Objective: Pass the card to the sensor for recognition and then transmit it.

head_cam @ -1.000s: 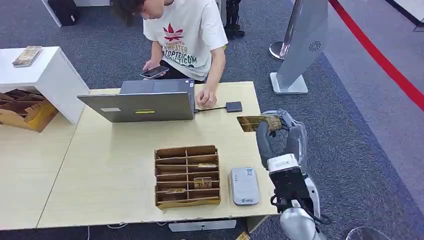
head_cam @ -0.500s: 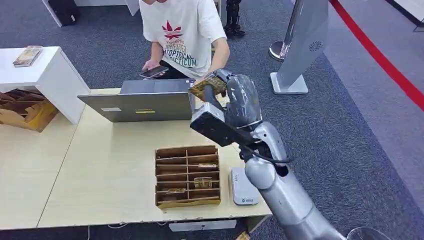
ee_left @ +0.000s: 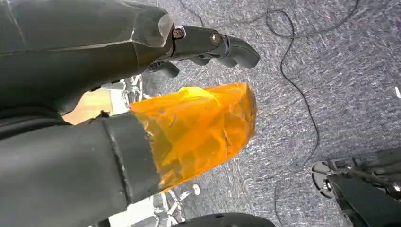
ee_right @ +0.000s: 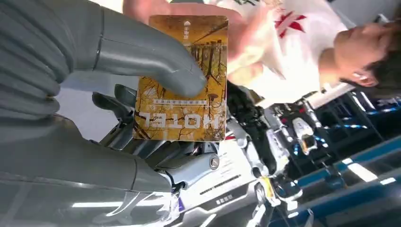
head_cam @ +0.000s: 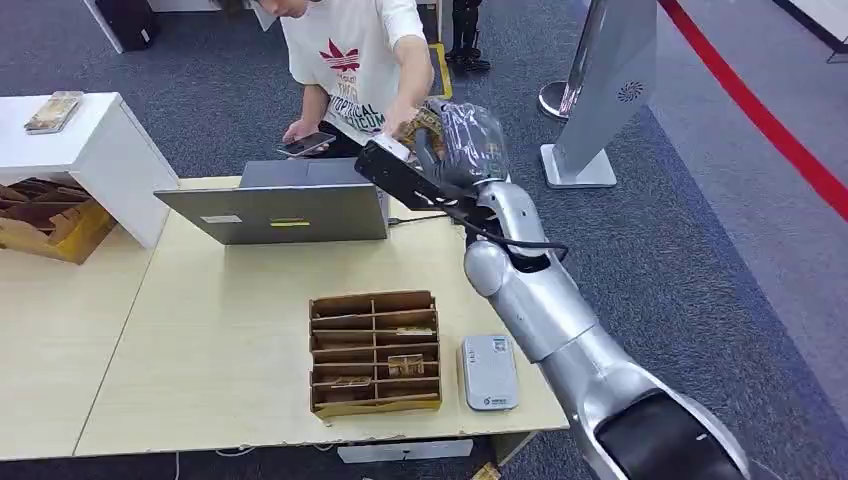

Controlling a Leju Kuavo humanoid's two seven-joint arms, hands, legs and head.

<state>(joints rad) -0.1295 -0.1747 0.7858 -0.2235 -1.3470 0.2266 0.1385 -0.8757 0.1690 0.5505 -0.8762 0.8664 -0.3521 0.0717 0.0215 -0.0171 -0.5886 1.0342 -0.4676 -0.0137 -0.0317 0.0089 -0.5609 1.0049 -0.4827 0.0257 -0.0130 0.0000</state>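
Looks like an office or showroom floor set up as a mock hotel front desk: grey-blue carpet (head_cam: 700, 230) with a red barrier belt above it, a pale wooden table (head_cam: 230, 330) carrying an open laptop (head_cam: 275, 205), a cardboard sorting tray (head_cam: 375, 352) and a small white box. Beyond the fingers (head_cam: 470, 135), a person (head_cam: 355, 65) seated with a phone (head_cam: 308, 144), a grey standing sign panel (head_cam: 610, 85) off to the side, loose cables (ee_left: 293, 85) trailing over the carpet. White cabinet (head_cam: 85, 150) and open cardboard boxes (head_cam: 45, 225) well away from the fingers, at the far side of the table.
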